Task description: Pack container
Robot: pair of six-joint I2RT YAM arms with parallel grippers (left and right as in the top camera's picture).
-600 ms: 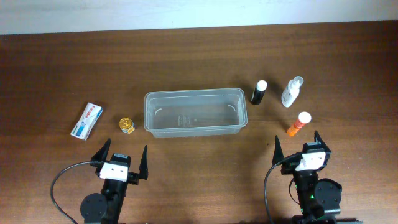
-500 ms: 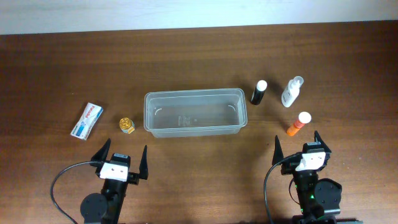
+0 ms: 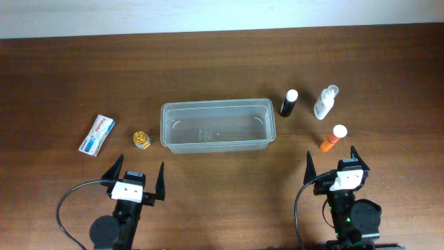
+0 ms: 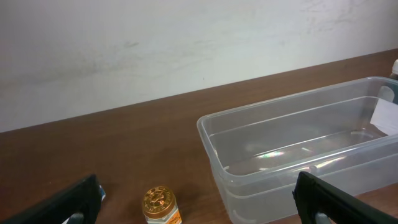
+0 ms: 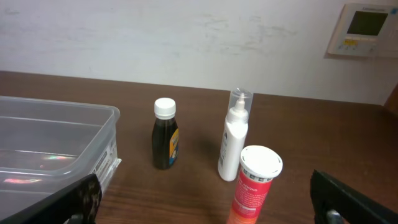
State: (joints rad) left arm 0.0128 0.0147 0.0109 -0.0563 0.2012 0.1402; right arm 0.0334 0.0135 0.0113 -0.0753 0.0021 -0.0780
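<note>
The clear container [image 3: 218,126] sits empty on the bench, open top up to receive the goods; right of it stand a dark bottle [image 3: 288,103], a spray bottle [image 3: 325,102] and an orange tube [image 3: 332,137]; left of it, a gold-capped jar [image 3: 141,139] and a flat box [image 3: 96,135]; the left gripper [image 3: 139,170] and right gripper [image 3: 331,158] hover on the container's near side, jaws spread wide and empty, each seemingly placed to serve its own side.

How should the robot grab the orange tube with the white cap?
Probably around its orange body, just under the cap. The orange tube stands upright and is round, so open fingers can close on its two sides. The right gripper is nearest, and coming in from the robot's side keeps it clear of the spray bottle behind.
</note>
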